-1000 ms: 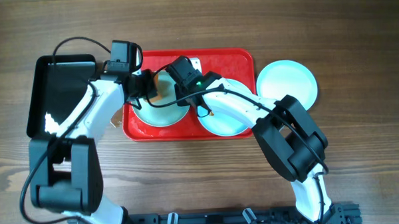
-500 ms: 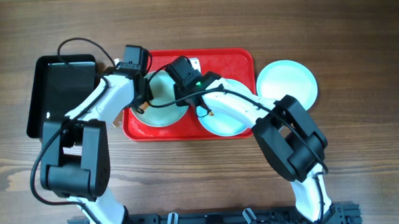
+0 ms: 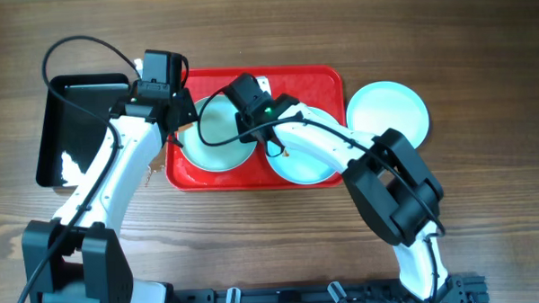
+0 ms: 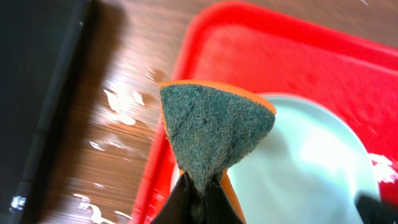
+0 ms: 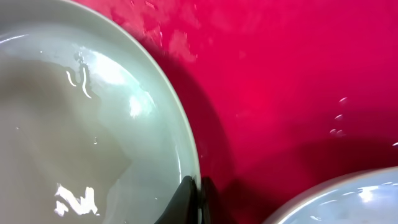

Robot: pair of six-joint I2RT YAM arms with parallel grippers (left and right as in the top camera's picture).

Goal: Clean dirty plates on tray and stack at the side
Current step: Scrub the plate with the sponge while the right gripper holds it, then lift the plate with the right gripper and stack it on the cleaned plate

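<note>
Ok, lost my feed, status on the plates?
Left gripper shut on sponge, by the left plate's edge. Right gripper shut on that plate's rim. Third plate sits beside the tray. Nothing blocking.

Both arms reach toward upper centre; the left gripper point(image 4: 199, 198) pinches a sponge point(image 4: 214, 130), the right gripper point(image 5: 194, 198) clamps the rim of a plate point(image 5: 74, 124).

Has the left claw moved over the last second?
Yes. The left claw has shifted left, from over the plate toward the tray's left rim.
</note>
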